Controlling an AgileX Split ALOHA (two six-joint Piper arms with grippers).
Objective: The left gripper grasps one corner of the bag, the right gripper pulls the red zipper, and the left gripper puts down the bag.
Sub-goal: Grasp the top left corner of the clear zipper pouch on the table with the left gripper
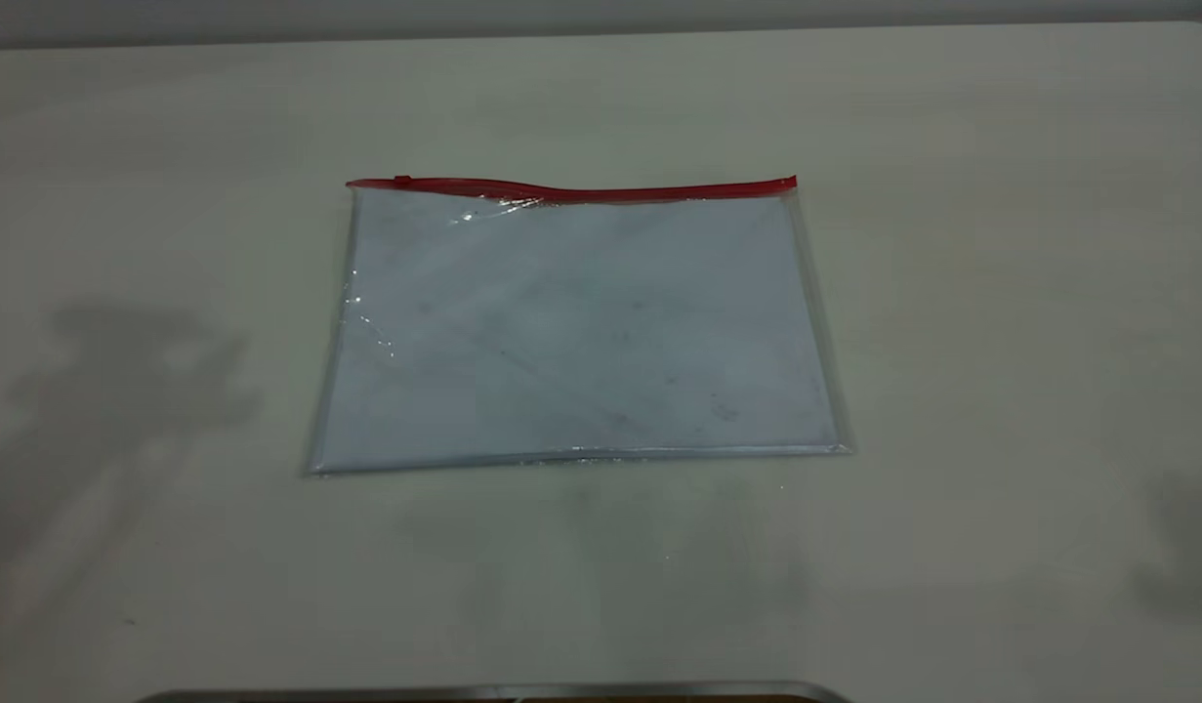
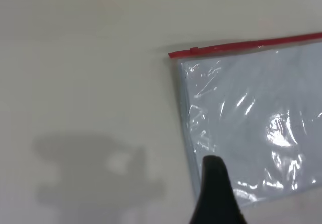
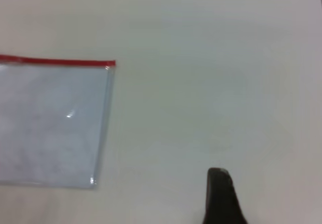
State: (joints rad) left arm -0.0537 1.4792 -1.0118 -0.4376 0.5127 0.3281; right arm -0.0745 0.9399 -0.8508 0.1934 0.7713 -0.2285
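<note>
Clear plastic bag on a matt tabletop.
The bag's film is glossy, scuffed and wrinkled, with bright glints near its edges; a pale, paper-like sheet shows through it. The red zipper looks like smooth plastic. The tabletop is off-white, smooth and non-reflective. One black finger of the left hand appears matt.

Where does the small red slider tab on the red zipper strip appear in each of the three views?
Exterior view: small red slider tab near the strip's left end, far edge of the clear plastic bag.
Left wrist view: tab beside the strip's end.
Right wrist view: not visible.
Shared landmark: narrow red zipper strip.
</note>
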